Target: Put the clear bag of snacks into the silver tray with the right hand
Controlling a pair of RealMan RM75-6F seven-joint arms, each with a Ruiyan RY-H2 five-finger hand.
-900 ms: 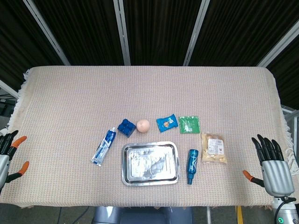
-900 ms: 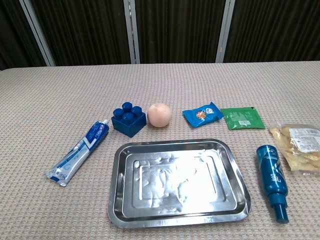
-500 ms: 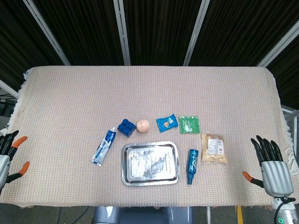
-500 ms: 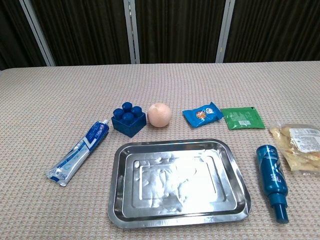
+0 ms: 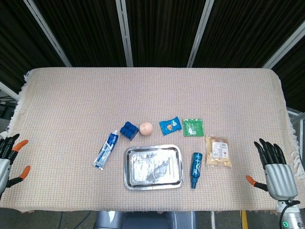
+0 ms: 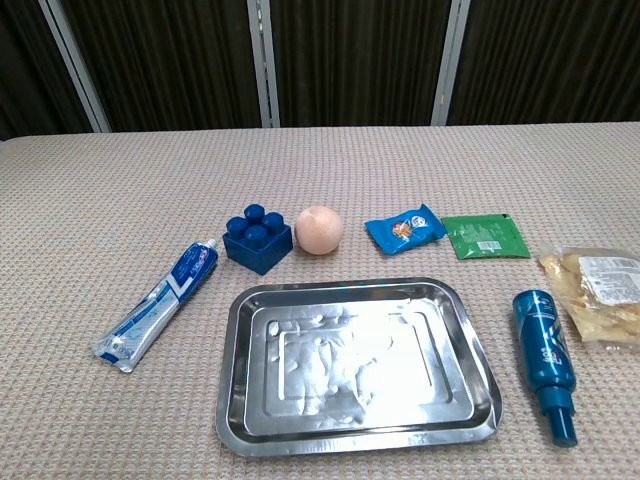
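The clear bag of snacks [image 5: 218,152] lay flat on the bench [image 5: 71,105], just to the right of the blue bottle [image 5: 195,170], which itself lay between the bag and the silver tray [image 5: 153,166]; the tray held nothing. The right hand [image 5: 275,170] hovered at the bench's right edge, well apart from the bag, its fingers spread and holding nothing. The left hand [image 5: 8,157] sat at the far left edge, also spread and empty. The step in hand looked to be the reach, not yet begun. To do it well, the right hand would likely need to come in over the bag from the right and settle on its middle, where the snacks give some bulk to close on, since thin film at the edges would probably slip. The carry to the tray ought to lift high enough to pass over the bottle, which might roll if brushed. In the chest view the bag [image 6: 600,292] ran off the right border, so its far edge could not be judged there.
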